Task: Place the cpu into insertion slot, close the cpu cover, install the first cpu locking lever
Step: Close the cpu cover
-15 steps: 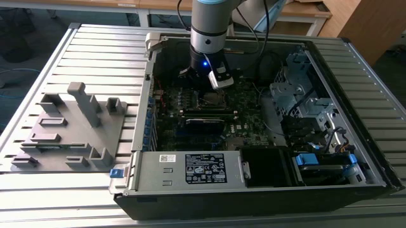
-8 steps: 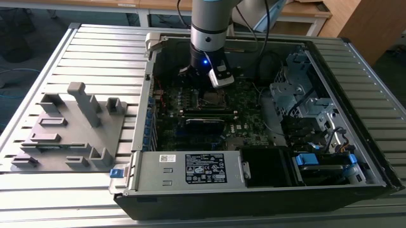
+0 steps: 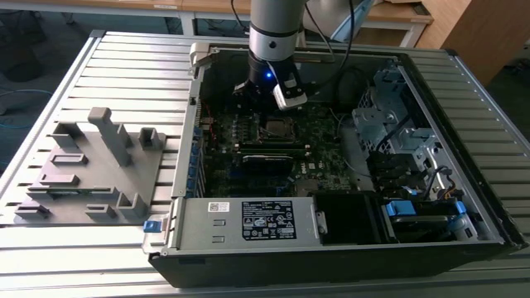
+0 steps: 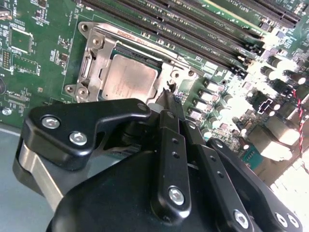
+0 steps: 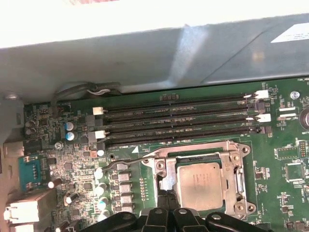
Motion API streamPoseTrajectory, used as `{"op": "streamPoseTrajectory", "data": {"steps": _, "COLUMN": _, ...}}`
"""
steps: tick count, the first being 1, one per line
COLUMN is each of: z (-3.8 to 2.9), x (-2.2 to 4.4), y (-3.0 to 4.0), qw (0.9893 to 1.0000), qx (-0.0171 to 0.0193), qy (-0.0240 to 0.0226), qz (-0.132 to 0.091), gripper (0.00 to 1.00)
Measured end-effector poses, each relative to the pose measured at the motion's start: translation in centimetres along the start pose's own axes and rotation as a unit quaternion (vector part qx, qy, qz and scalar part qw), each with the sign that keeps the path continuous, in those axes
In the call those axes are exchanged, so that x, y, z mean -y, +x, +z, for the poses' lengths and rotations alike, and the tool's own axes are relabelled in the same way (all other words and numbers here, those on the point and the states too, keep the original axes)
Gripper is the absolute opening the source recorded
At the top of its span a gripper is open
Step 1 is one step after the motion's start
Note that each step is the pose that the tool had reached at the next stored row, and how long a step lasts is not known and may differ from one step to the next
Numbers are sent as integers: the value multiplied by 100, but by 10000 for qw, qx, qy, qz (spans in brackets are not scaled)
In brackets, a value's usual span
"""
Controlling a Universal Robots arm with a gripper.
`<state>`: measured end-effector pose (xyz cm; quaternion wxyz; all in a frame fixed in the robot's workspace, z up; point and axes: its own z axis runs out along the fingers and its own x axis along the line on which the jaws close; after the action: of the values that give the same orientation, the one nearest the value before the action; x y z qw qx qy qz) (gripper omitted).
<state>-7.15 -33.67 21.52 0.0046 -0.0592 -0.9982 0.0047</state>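
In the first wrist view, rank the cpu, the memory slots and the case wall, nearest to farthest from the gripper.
From the gripper:
1. cpu, right beside it.
2. memory slots, beyond the cpu.
3. case wall, behind the slots.

Robotics lab bench setup. Open black metal desktop computer case [image 3: 331,273] lying on silver ribbed aluminium-slat table [image 3: 133,62]. Grey plastic fixture plate with upright posts [image 3: 83,186] beside case, exterior view's left. Pale wooden desks [image 3: 398,12] behind case. Silver-and-black robot arm [image 3: 273,25] above case.

cpu [image 5: 199,185] lies in the socket [image 5: 161,169], beside memory slots [image 5: 178,123].
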Motion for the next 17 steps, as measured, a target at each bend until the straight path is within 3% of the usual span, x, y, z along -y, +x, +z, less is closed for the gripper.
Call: {"op": "streamPoseTrajectory", "data": {"steps": 17, "z": -1, "x": -5, "y": -43, "qw": 10000, "qx": 0, "qy": 0, "qz": 0, "gripper": 10}}
